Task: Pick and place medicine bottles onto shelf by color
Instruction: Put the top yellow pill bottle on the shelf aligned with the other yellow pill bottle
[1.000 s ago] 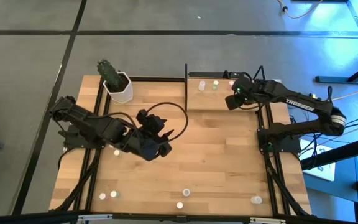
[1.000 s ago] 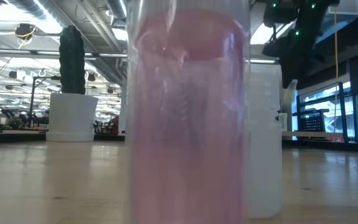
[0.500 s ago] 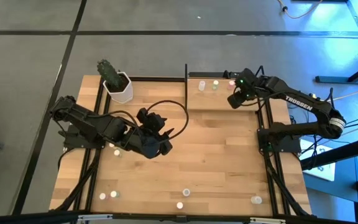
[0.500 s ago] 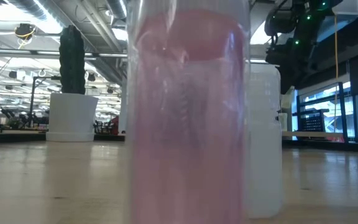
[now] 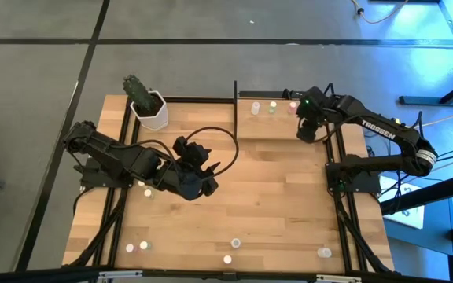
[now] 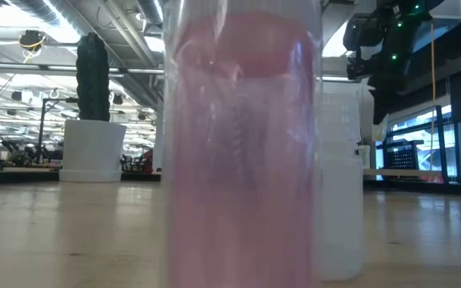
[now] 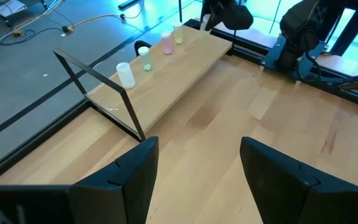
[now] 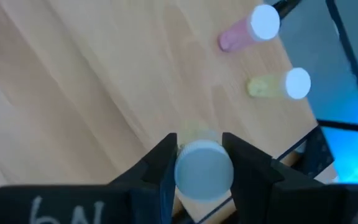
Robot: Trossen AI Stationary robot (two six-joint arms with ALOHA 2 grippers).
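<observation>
At upper right of the high view, the right gripper [image 5: 306, 128] hangs over the shelf [image 5: 270, 126], jaws clamped on 1 upright yellowish bottle [image 8: 202, 168], shelf board directly below. Left gripper [image 5: 203, 185], mid-worktop, jaws open, is farther off.

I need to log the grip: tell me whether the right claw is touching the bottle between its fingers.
Touching. The right wrist view shows the right claw with both fingers pressed against the sides of the white-capped bottle, with no gap on either side.
</observation>
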